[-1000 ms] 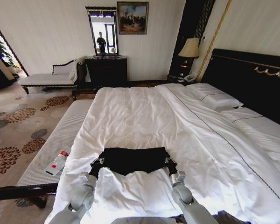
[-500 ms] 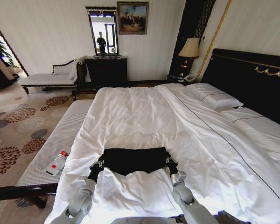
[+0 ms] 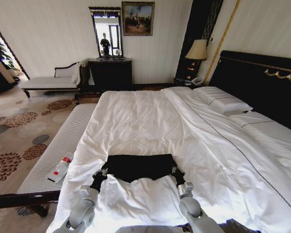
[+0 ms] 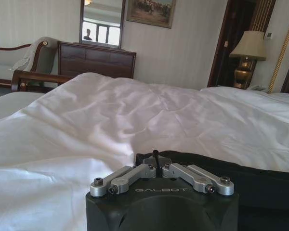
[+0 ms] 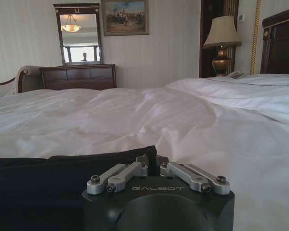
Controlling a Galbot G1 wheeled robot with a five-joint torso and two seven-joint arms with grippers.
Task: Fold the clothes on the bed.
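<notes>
Head view: the black T-shirt (image 3: 138, 166) lies on the bed (image 3: 150, 121) at 6 o'clock, long side running from 9 to 3. Both arms have pulled back a little, so its near edge has slid toward the robot.

Left wrist view: the left gripper (image 4: 156, 162) is clenched on the cloth.

Right wrist view: the right gripper (image 5: 151, 161) is pinching its corner too.
</notes>
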